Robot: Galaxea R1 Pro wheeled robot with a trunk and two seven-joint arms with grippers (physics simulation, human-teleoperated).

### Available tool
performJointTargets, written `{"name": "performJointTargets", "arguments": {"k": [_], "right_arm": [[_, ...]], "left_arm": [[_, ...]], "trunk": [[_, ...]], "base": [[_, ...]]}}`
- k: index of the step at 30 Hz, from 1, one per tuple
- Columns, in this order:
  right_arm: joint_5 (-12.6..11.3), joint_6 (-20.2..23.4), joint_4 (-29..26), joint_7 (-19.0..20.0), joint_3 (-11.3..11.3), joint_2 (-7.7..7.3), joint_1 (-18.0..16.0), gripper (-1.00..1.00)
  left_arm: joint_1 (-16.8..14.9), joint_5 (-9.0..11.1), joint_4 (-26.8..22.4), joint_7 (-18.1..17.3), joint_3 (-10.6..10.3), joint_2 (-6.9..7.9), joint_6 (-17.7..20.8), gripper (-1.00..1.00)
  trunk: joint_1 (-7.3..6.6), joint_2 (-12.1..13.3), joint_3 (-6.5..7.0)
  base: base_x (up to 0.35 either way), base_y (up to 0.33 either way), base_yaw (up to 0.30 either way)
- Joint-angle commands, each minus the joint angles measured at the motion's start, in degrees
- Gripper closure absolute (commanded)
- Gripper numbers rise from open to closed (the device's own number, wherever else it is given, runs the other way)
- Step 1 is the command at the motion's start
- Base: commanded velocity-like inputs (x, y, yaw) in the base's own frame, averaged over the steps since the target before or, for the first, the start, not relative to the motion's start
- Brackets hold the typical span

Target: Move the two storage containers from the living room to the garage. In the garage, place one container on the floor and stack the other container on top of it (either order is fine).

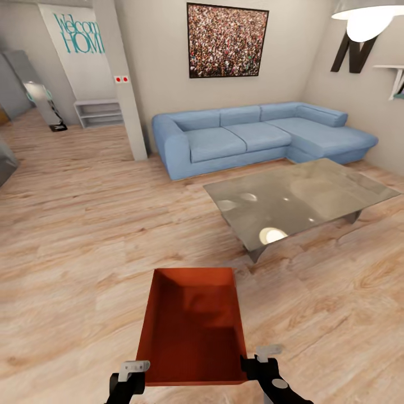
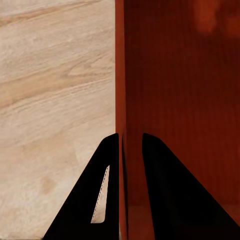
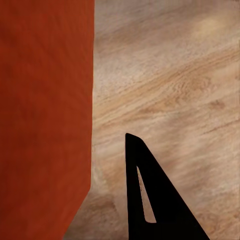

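One orange-red storage container (image 1: 193,328) sits out in front of the robot, open top up, carried over the light wood-plank floor (image 1: 84,235) of the living room. Left gripper (image 1: 134,375) at the bin's near-left corner, right gripper (image 1: 262,362) at the near-right corner.

Left wrist view: two black fingers (image 2: 95,200) straddle the bin's thin side wall (image 2: 120,75), one outside over the planks, one inside over the ribbed bottom (image 2: 190,80). Jaws partly open around that wall, with a gap between it and the inner finger.

Right wrist view: one black finger (image 3: 150,200) shows outside the bin, over the wood, clearly apart from the orange wall (image 3: 45,110). The other finger is hidden, so I cannot tell whether this gripper is clamped on anything or spread.

Room ahead: glass-topped table (image 1: 300,199) to the right and beyond the bin, well apart from it. Blue corner sofa (image 1: 258,137) behind the table against the cream wall. Dark-framed speckled picture (image 1: 227,40) above the sofa. Pale pillar (image 1: 123,78) left of the sofa, with a small red switch plate (image 1: 121,79). Teal "Welcome HOME" lettering (image 1: 81,35) on the far wall, low white shelf (image 1: 100,112) under it. Hanging lamp (image 1: 365,17) at top right, beside big dark letters (image 1: 353,53) on the wall.
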Motion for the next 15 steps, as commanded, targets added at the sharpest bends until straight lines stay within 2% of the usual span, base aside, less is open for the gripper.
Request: {"name": "performJointTargets", "arguments": {"k": [1,15], "right_arm": [[0.0,-0.2,0.0,-0.6,-0.5,-0.89,0.0,1.00],[0.0,-0.2,0.0,-0.6,-0.5,-0.89,0.0,1.00]], "left_arm": [[-0.1,0.5,0.0,0.5,0.8,0.03,-0.2,1.00],[-0.1,0.5,0.0,0.5,0.8,0.03,-0.2,1.00]], "trunk": [[0.00,0.0,-0.04],[0.00,0.0,0.20]], "base": [[0.000,0.000,0.289],[0.000,0.000,0.271]]}}
